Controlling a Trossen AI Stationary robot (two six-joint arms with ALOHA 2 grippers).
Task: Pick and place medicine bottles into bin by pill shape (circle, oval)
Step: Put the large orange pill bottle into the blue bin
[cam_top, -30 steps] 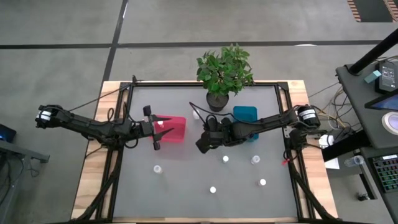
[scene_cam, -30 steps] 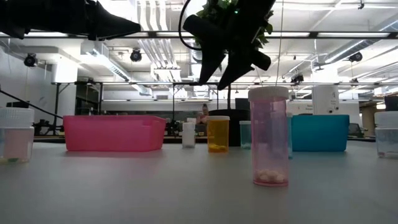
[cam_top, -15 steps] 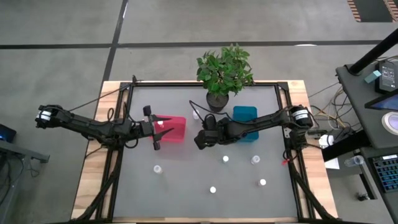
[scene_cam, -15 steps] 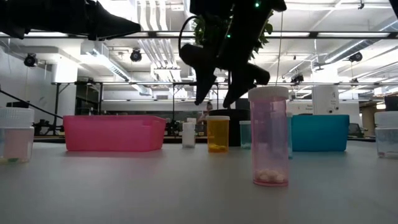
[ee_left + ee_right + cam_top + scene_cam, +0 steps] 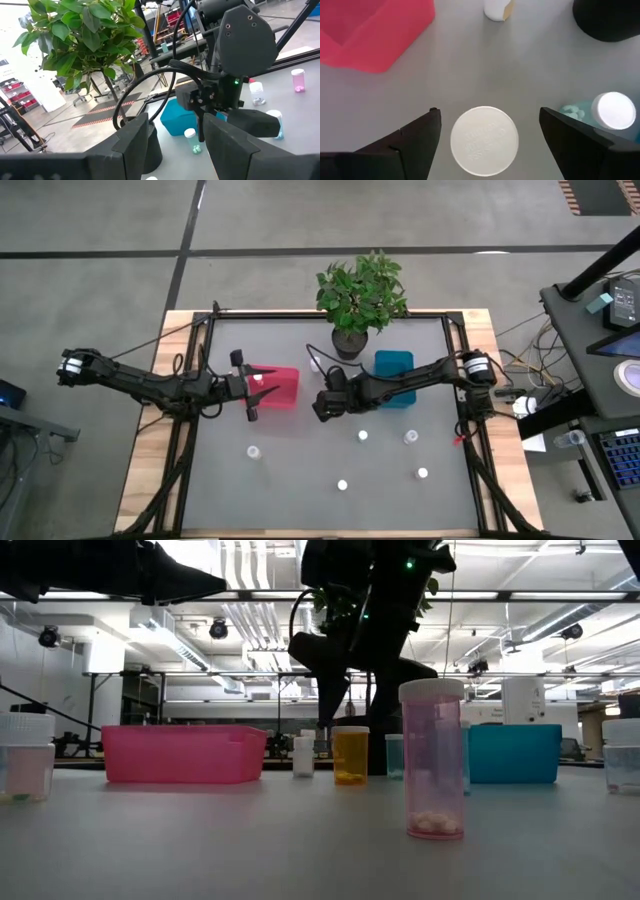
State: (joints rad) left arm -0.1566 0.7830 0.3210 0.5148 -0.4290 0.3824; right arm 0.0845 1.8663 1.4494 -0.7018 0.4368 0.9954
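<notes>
My right gripper is open and points down over an orange-tinted bottle with a white cap, which stands on the table between the red bin and the teal bin. Its fingers stand on either side of the cap, just above it, without touching. In the high view the gripper hides that bottle. My left gripper is open and empty, held over the red bin's left end. Several other white-capped bottles stand upright on the table, such as two near the middle.
A dark pot with a green plant stands at the far edge. A small white bottle and a bottle with teal pills stand close to my right gripper. More bottles stand toward the near edge.
My right gripper has come down toward the orange-tinted bottle and shifted a little toward the table's left edge, staying open.
</notes>
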